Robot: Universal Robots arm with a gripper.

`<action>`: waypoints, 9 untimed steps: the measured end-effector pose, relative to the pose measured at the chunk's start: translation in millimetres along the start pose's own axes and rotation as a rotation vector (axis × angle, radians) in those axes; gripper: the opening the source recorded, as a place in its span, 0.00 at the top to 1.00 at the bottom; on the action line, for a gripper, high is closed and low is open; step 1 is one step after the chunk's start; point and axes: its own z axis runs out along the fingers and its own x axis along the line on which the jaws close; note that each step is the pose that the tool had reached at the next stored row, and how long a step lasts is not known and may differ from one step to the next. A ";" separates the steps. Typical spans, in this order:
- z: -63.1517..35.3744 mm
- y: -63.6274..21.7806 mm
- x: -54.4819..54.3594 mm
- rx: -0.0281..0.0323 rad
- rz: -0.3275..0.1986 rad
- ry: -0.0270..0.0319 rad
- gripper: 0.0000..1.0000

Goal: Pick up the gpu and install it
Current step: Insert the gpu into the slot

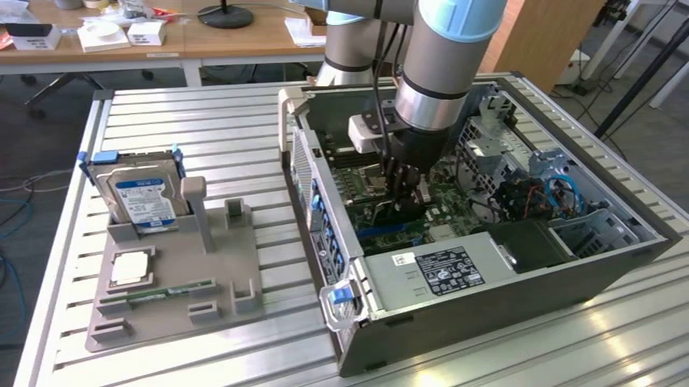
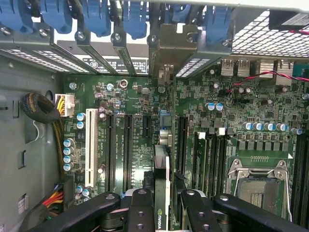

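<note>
The hand [image 2: 163, 205] was pinching the gpu [image 2: 161, 166], one finger pressed to each flat face, so the card sat directly between its fingertips and reached out past them toward the motherboard [image 2: 227, 108]. Both were down inside the open computer case [image 1: 506, 298] that lay on the worktop [image 1: 194, 113]. The card's long axis ran parallel to the long black expansion slots [image 2: 182, 140] flanking it on the board, with its far end toward the rear bracket openings [image 2: 166, 46]. Whether its lower edge was touching a slot could not be told. Seen edge-on, the card looked thin and flat, a dark slab with a pale greenish rim and a small NVIDIA mark close to the fingers.
</note>
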 end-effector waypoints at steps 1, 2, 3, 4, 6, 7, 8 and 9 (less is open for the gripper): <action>0.0 0.0 0.0 0.0000 0.000 -0.0001 0.74; 0.0 0.0 0.0 0.0000 0.000 -0.0001 0.74; 0.0 0.0 0.3 0.0000 0.000 0.0001 0.74; 0.0 0.0 0.5 0.0000 0.000 0.0000 0.74; 0.0 0.0 0.7 0.0000 0.000 0.0001 0.74; 0.0 0.0 0.7 0.0000 0.000 0.0001 0.74; 0.0 0.0 0.7 0.0000 0.001 0.0001 0.74; 0.0 0.0 0.7 0.0000 0.001 0.0002 0.74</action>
